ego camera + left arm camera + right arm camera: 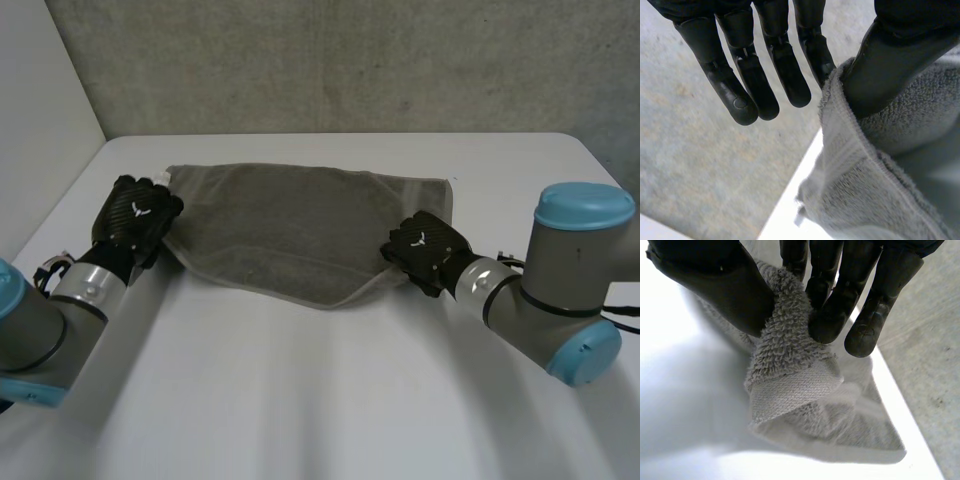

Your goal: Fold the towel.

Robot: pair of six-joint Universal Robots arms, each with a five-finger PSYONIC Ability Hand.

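The grey towel (300, 225) stretches across the white table (320, 400) between both hands, and its near edge sags to a point in the middle. My left hand (140, 212) is at the towel's left edge. In the left wrist view the thumb (890, 60) presses the towel's hem (840, 145) against the nearest finger (815, 50), while the other fingers stay straight and clear of the cloth. My right hand (424, 250) is at the right near corner. There the thumb (725, 285) and fingers (835, 310) pinch the towel's corner (790, 365), which hangs folded below them.
A concrete wall (350, 60) rises behind the table's far edge. A pale wall panel (40, 110) stands to the left. Bare tabletop lies in front of the towel, between the two arms.
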